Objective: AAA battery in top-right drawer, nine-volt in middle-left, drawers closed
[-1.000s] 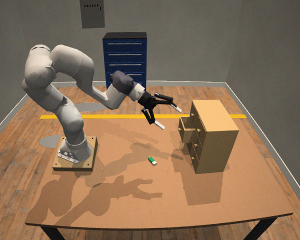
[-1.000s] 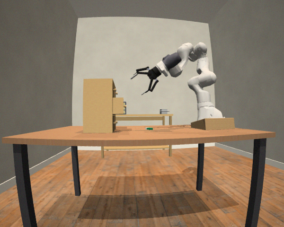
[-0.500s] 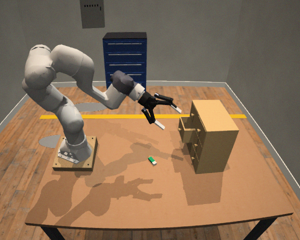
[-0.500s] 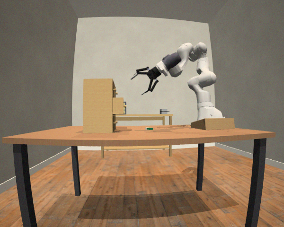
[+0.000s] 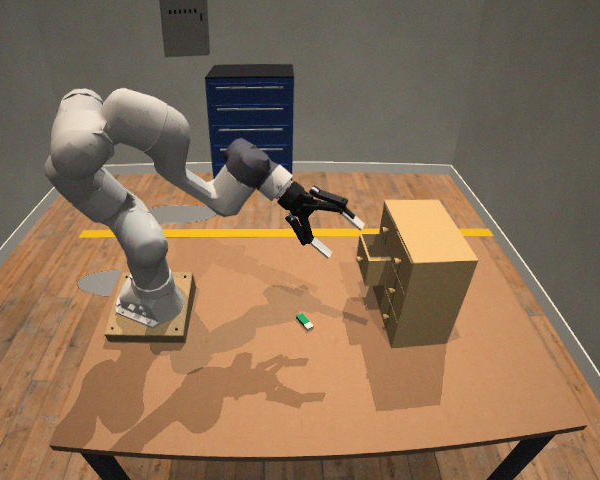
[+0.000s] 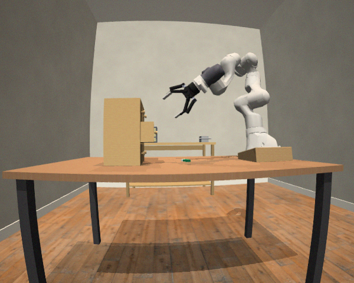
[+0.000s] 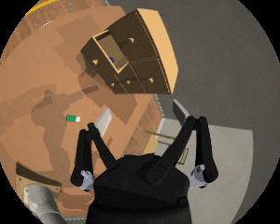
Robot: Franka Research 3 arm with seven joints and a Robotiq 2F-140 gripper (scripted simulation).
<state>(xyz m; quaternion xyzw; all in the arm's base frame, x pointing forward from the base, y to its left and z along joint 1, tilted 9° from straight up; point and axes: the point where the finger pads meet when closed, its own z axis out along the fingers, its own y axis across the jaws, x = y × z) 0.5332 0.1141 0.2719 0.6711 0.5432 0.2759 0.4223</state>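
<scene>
The small wooden chest (image 5: pixel 422 268) stands on the right of the table, its drawer fronts facing my arm. The left drawer of its middle row (image 5: pixel 372 260) is pulled partly out; the other drawers are in. In the wrist view a small blue thing (image 7: pixel 113 60) lies inside that open drawer (image 7: pixel 105 56). A small green-and-white eraser (image 5: pixel 304 320) lies on the table in front of the chest; it also shows in the wrist view (image 7: pixel 73 119). My gripper (image 5: pixel 341 238) (image 6: pixel 171 107) is open and empty, high in the air, left of the chest and above the open drawer's level.
My arm's base sits on a wooden block (image 5: pixel 150 310) at the table's left. A blue cabinet (image 5: pixel 249 116) stands on the floor behind the table. A second table (image 6: pixel 179 144) stands farther back in the room.
</scene>
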